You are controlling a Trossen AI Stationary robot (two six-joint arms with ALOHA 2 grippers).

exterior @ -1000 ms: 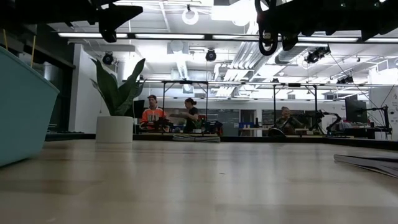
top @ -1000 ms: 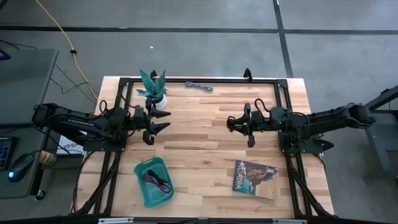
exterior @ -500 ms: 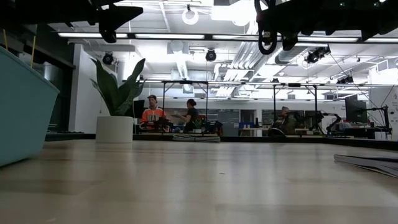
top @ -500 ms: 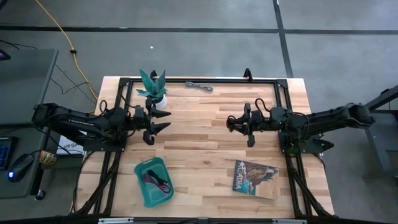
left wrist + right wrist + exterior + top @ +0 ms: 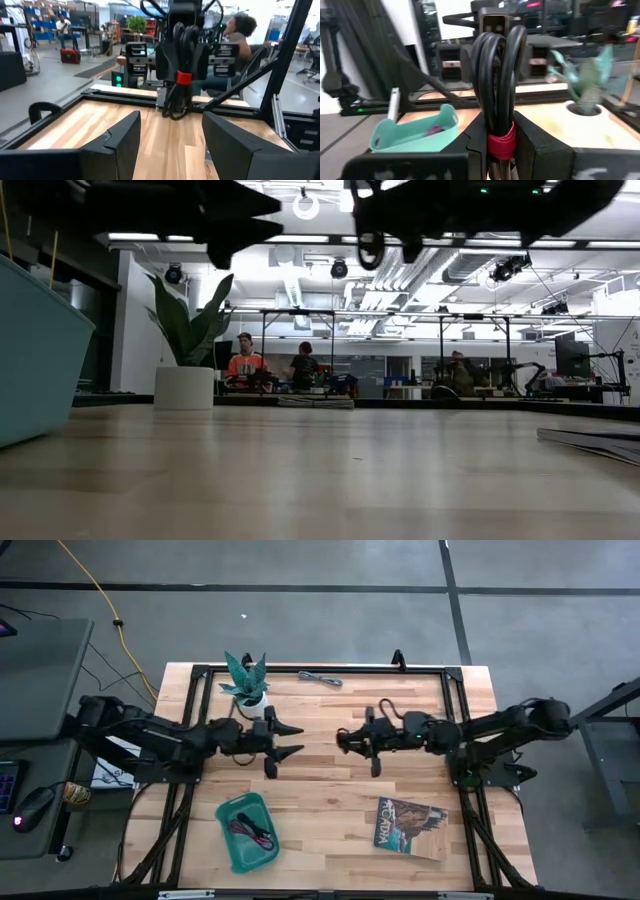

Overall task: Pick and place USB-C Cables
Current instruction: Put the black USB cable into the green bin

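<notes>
Teal tray, lower left of the high view, already holds one coiled cable, the maroon-purple cable; it shows as a dark pinkish tangle on the tray floor. Count that one as placed.

Black cable with the red band is in transit: the right pincer is pinching it, fingers pressed against the bundle on either side just at the red tie, as the right wrist view shows plainly. In the high view this pincer sits above the middle of the bench, well clear of the tray. The left wrist view sees the same bundle hanging straight down from the opposite arm.

Grey cable lies untouched at the upper edge of the bench, right of the potted plant and near the frame rail. Not yet picked.

Left pincer is about half open and carries nothing, hovering just right of the plant and facing the right pincer across a small gap at mid-bench.

Magazine at lower right plays no part.

Judgement on progress: roughly one of three done, the second in hand, the third waiting. Remaining work as I read it: get the black-and-red bundle to the tray, either by handing it across to the left arm, which is nearer the tray, or by carrying it over directly; then fetch the grey one.
</notes>
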